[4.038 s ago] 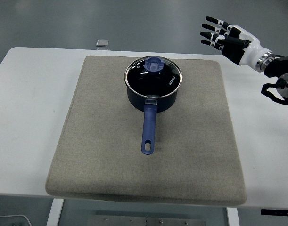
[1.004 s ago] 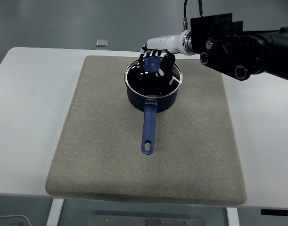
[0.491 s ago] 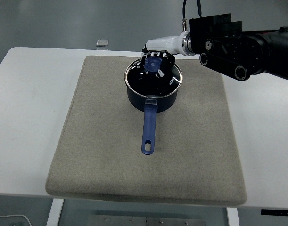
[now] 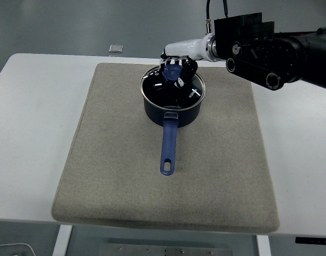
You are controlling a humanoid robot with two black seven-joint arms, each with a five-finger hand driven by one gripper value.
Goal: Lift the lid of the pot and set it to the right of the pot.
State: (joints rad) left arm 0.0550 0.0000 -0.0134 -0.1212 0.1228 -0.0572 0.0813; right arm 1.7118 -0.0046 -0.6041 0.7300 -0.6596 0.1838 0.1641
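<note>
The table (image 4: pixel 34 133) is white, and a grey mat (image 4: pixel 120 176) covers most of its middle. On the mat, toward the far edge and about midway between the left and right edges, stands the pot (image 4: pixel 171 109), dark blue, with 1 long blue handle (image 4: pixel 168 146) pointing at the near edge.

My right arm (image 4: pixel 275 50) comes in from the right edge, low over the far side of the mat. My left arm is not in view.

The lid (image 4: pixel 168 90) sits on the pot: dark glass in a thin metal rim, with some white print near its right side that I cannot read. It may be a touch raised, but I cannot be sure.

My right hand (image 4: pixel 176 66) is over the lid's middle, fingers curled down around the blue knob (image 4: pixel 173 71), closed on it as far as I can see.

To do this step well, I judge I should keep the grip firm and centred on the knob, lift straight up until the rim clears the pot, hold the lid level, then carry it toward the right edge and set it flat on the bare mat right of the pot.
</note>
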